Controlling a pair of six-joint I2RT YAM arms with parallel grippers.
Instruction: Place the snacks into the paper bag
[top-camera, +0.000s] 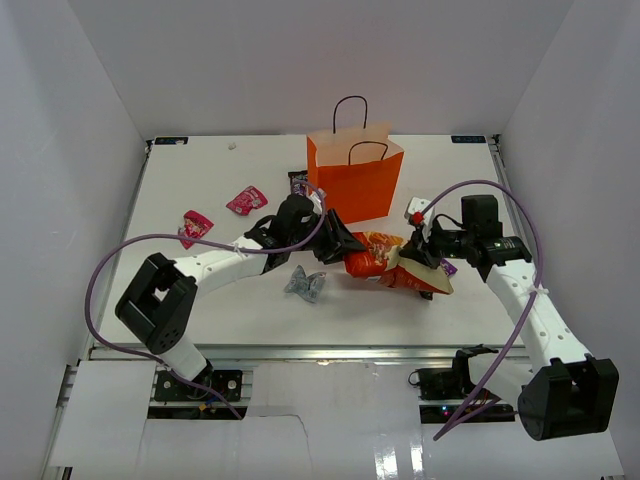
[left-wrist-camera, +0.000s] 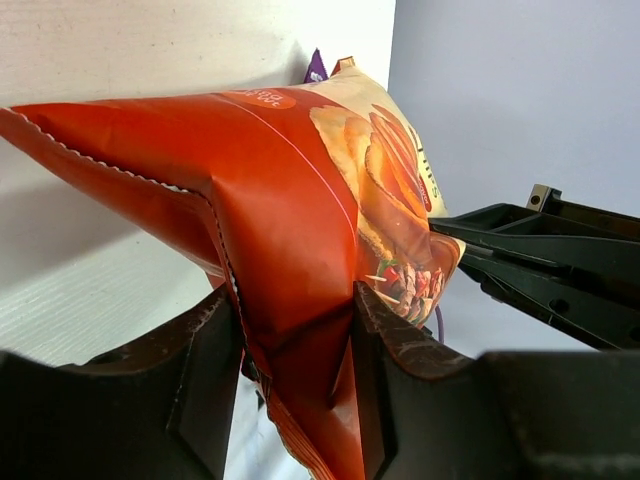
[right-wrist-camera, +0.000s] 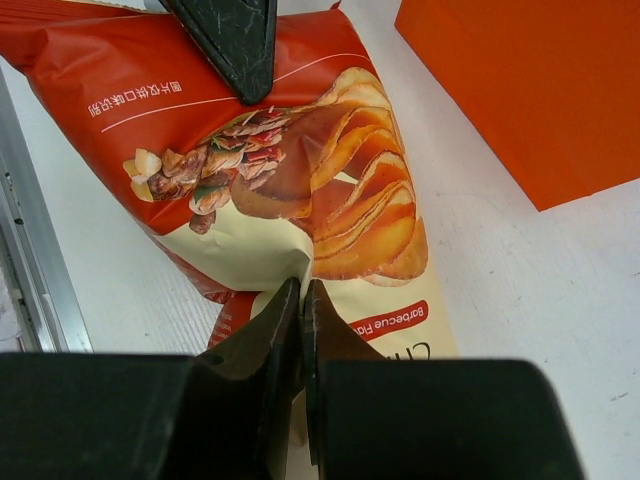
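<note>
The large orange-red chip bag (top-camera: 385, 262) hangs between both grippers just in front of the upright orange paper bag (top-camera: 355, 175). My left gripper (top-camera: 345, 248) is closing on the bag's red end (left-wrist-camera: 300, 200), pinching a fold between its fingers (left-wrist-camera: 295, 310). My right gripper (top-camera: 420, 255) is shut on the cream end of the chip bag (right-wrist-camera: 300, 170), jaws nearly together (right-wrist-camera: 302, 295). Two pink packets (top-camera: 246, 200) (top-camera: 195, 227) lie at the left, a silver wrapper (top-camera: 306, 284) in front, and a dark purple wrapper (top-camera: 298, 182) beside the paper bag.
The paper bag's orange wall (right-wrist-camera: 530, 90) stands close to the right of the chip bag in the right wrist view. A small white object with a red part (top-camera: 417, 210) belongs to my right gripper. White walls enclose the table on three sides.
</note>
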